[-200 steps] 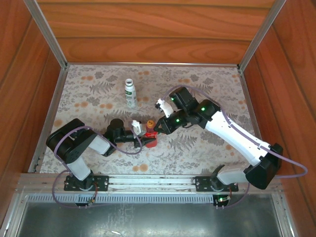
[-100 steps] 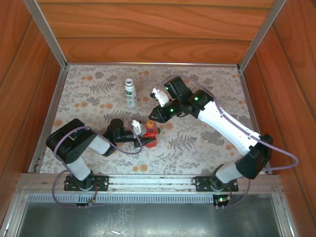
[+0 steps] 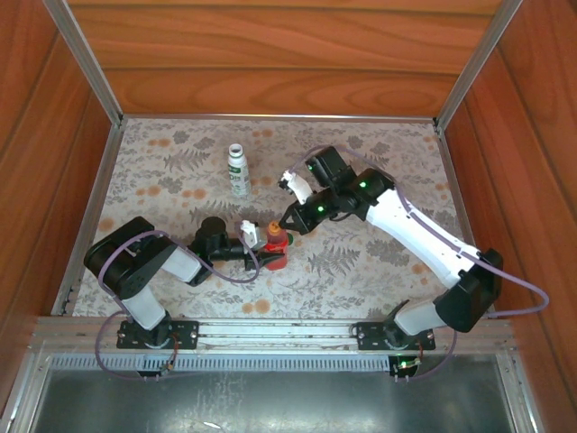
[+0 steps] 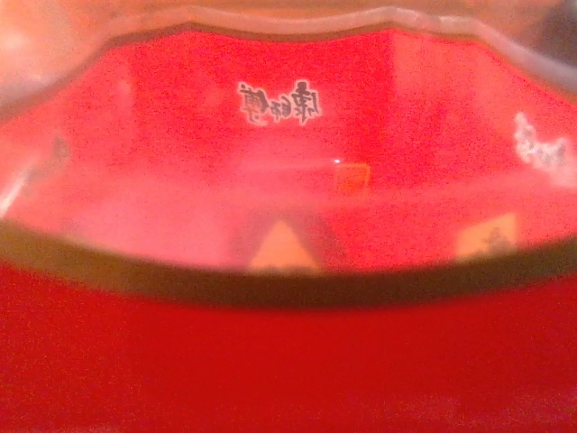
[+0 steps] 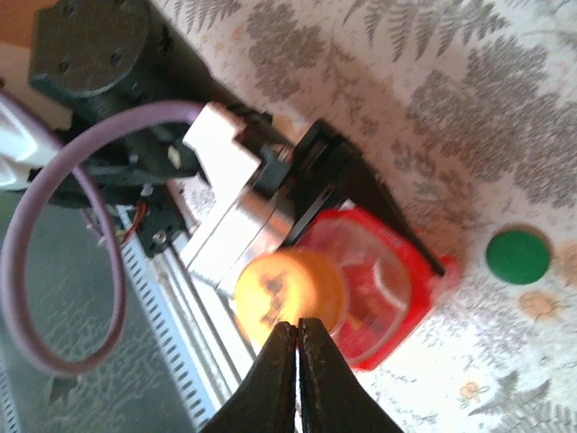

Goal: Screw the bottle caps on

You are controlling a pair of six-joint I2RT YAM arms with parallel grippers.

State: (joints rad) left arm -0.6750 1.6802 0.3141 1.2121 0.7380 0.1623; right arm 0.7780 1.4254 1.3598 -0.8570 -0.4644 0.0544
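Note:
The red bottle point(image 3: 278, 260) stands upright on the patterned table, with my left gripper point(image 3: 264, 256) part open around its body. Its red plastic and label point(image 4: 288, 135) press close against the left wrist camera. An orange cap point(image 3: 274, 229) sits on the bottle's neck. My right gripper point(image 3: 288, 225) is shut with nothing between its fingers, just right of the cap. In the right wrist view its tips point(image 5: 297, 327) overlap the edge of the orange cap point(image 5: 284, 287); contact is unclear. A green cap point(image 5: 517, 255) lies loose beside the red bottle point(image 5: 388, 298). The white bottle point(image 3: 237, 171) stands uncapped farther back.
The left gripper's black fingers point(image 5: 335, 167) and its purple cable point(image 5: 54, 234) crowd the near side of the red bottle. Wooden walls with metal rails point(image 3: 90, 63) enclose the table. A metal rail point(image 3: 270, 332) runs along the near edge.
The right gripper lifted up and back from the orange cap, then came back down beside it, shut. The left gripper and the red bottle stayed put.

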